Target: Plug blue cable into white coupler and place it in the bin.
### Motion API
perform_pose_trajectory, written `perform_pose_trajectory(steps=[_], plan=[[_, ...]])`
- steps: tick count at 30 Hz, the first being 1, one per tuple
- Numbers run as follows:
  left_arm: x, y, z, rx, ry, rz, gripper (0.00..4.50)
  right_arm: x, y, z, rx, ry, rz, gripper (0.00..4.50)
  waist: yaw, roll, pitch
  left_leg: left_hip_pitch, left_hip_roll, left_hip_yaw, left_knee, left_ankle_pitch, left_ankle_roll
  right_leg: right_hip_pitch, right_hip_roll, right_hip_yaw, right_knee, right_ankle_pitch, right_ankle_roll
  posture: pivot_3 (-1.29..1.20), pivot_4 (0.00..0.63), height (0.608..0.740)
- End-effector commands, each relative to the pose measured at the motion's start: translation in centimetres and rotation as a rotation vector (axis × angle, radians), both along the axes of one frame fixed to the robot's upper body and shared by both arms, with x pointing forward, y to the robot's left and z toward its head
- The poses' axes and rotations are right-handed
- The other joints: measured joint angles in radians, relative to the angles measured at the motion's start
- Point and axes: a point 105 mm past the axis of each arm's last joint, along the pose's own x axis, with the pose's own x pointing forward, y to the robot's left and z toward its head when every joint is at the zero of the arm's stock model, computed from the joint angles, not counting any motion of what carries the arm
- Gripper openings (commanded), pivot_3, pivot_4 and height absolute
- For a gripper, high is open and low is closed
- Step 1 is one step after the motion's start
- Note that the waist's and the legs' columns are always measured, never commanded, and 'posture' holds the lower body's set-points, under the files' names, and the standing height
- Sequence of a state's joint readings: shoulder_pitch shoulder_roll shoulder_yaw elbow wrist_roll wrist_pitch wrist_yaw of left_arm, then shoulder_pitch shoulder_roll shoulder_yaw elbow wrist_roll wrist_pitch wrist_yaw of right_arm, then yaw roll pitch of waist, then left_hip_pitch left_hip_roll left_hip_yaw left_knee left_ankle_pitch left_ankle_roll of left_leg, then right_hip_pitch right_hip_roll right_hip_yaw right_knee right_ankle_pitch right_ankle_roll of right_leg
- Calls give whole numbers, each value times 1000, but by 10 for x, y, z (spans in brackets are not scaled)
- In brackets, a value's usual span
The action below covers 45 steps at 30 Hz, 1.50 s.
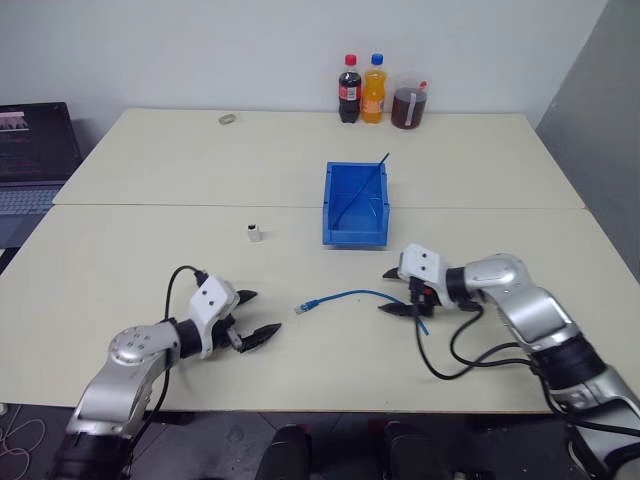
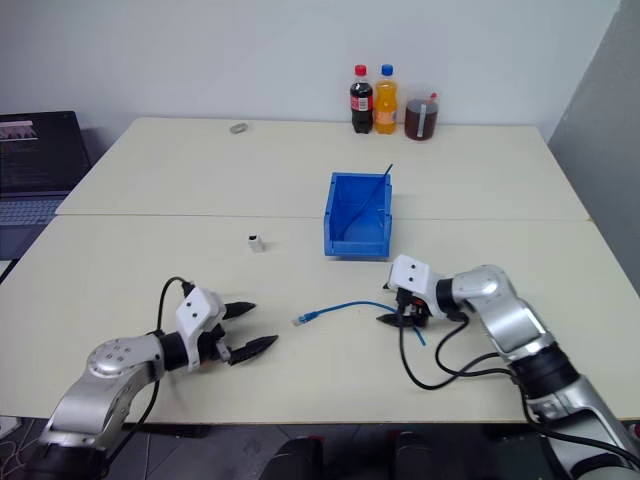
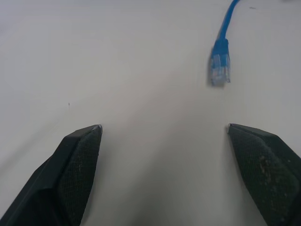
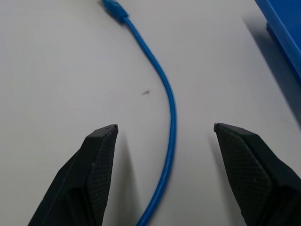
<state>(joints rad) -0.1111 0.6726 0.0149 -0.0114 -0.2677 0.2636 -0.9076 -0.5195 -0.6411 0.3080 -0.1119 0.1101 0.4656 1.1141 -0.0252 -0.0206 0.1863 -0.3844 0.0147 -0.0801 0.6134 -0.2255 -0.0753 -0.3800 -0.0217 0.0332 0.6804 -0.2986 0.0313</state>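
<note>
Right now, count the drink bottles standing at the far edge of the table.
2: a dark cola bottle with a red cap and an orange soda bottle with a blue cap, side by side, left of a jar of dark liquid.

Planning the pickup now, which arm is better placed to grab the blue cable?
Probably the right: its open pincer already straddles the blue cable, while the left pincer sits short of the plug.

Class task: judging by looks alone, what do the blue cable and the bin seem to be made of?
Blue cable: probably a smooth plastic or rubbery jacket, since it curves loosely, with a clear moulded plug.
Bin: likely rigid glossy plastic, judging by its uniform bright blue and thin, straight walls.
</note>
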Motion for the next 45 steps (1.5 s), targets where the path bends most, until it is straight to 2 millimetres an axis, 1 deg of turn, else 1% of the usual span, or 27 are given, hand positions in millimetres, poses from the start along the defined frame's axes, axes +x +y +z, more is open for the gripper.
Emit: perform_pose_trajectory(steps=[1, 5, 9, 10, 11, 12, 15, 16, 18, 19, 22, 25, 29, 33, 37, 39, 42, 45], plan=[[6, -13, -8, 15, 28, -63, 4500, -15, 4, 21, 68, -15, 15, 3338, -2, 0, 0, 0, 0, 0, 0, 0, 0, 0, 0, 0, 0, 0, 0, 0, 150, 740], [7, -26, -15, 26, 54, -121, 4500, -20, 2, 21, 83, -20, -26, 3338, -3, 0, 0, 1, 0, 0, 0, 0, 0, 0, 0, 1, 0, 0, 0, 0, 150, 740], [3, -37, -20, 30, 87, -173, 4500, -24, 1, 21, 92, -21, -54, 3338, -1, 0, 0, 1, -1, 0, 0, 0, 0, 1, 0, 0, 0, 0, 1, 0, 150, 740], [2, -38, -22, 35, 95, -186, 4141, -24, 0, 21, 92, -23, -58, 3389, -1, 0, 0, 1, -1, 0, 0, 0, 0, 1, 0, 1, 0, 0, 1, 0, 150, 740], [1, -39, -23, 38, 100, -194, 4046, -25, 0, 21, 93, -24, -62, 3389, -1, 0, 0, 1, -1, 0, 0, 0, 0, 1, 0, 1, 0, 0, 1, 0, 150, 740], [-1, -40, -25, 49, 105, -204, 3765, -25, 0, 22, 93, -27, -65, 3389, -1, 0, 0, 1, -1, 0, 1, 0, 0, 1, -1, 1, 0, 0, 1, 0, 150, 740], [-6, -44, -29, 58, 123, -230, 3123, -25, -1, 23, 95, -32, -75, 3389, -1, 0, 0, 1, -1, 0, 1, 0, 0, 1, -1, 1, 0, 0, 1, 0, 150, 740], [-5, -42, -29, 55, 123, -222, 2962, -25, -1, 23, 96, -32, -76, 3389, -1, 0, 0, 1, -1, 0, 0, 0, 0, 1, -1, 1, 0, 0, 1, 0, 150, 740], [-5, -40, -28, 56, 119, -209, 2499, -25, -2, 23, 96, -32, -78, 3389, -2, 0, 0, 1, -1, 0, 1, 0, 0, 1, -1, 1, 0, 0, 1, 0, 150, 740], [-4, -35, -28, 65, 117, -192, 2299, -25, -2, 23, 95, -31, -78, 3389, -2, 0, 0, 1, -1, 0, 0, 0, 0, 1, 0, 1, 0, 0, 1, 0, 150, 740], [-5, -23, -30, 74, 123, -151, 2299, -26, -4, 23, 95, -29, -80, 3389, -4, 0, 0, 1, -1, 0, 0, 0, 0, 1, 0, 1, 0, 0, 1, 0, 150, 740], [-8, -16, -32, 80, 130, -136, 2299, -26, -4, 24, 99, -27, -78, 3389, -8, 0, -1, 1, 0, 1, 0, 0, 0, 1, 0, 1, 0, 0, 1, 0, 150, 740], [-12, -14, -31, 76, 132, -143, 2901, -27, -4, 25, 98, -23, -70, 3389, -14, 1, -1, 3, 1, 1, 0, 0, 0, 1, 1, 2, 0, 0, 1, 0, 150, 740], [-16, -23, -21, -31, 163, -155, 3742, -31, -5, 25, 100, -4, -56, 3389, -14, 1, -1, 2, 1, 2, 0, 0, 0, 1, 1, 3, 0, 0, 1, 0, 150, 740], [-11, -29, -25, -13, 157, -142, 4488, -35, -4, 26, 98, 8, -40, 3389, -9, 1, -1, 2, 1, 2, 0, 0, 0, 1, 1, 3, 0, 0, 1, 0, 150, 740], [-9, -31, -27, -1, 154, -142, 4488, -36, -3, 26, 100, 8, -39, 3389, -7, 1, -1, 2, 1, 2, 0, 0, 0, 1, 1, 2, 0, 0, 2, 0, 150, 740], [-4, -35, -37, 45, 152, -140, 4488, -37, -1, 27, 103, 1, -29, 3389, -2, 1, -1, 3, 1, 1, 0, 0, 0, 2, 1, 2, 0, -1, 7, 0, 150, 740], [1, -40, -40, 49, 144, -127, 4488, -38, 0, 28, 102, -2, -28, 3389, 3, 2, -2, 4, -1, 1, 2, 0, 0, 4, 0, 1, 0, -1, 8, 0, 150, 740]])
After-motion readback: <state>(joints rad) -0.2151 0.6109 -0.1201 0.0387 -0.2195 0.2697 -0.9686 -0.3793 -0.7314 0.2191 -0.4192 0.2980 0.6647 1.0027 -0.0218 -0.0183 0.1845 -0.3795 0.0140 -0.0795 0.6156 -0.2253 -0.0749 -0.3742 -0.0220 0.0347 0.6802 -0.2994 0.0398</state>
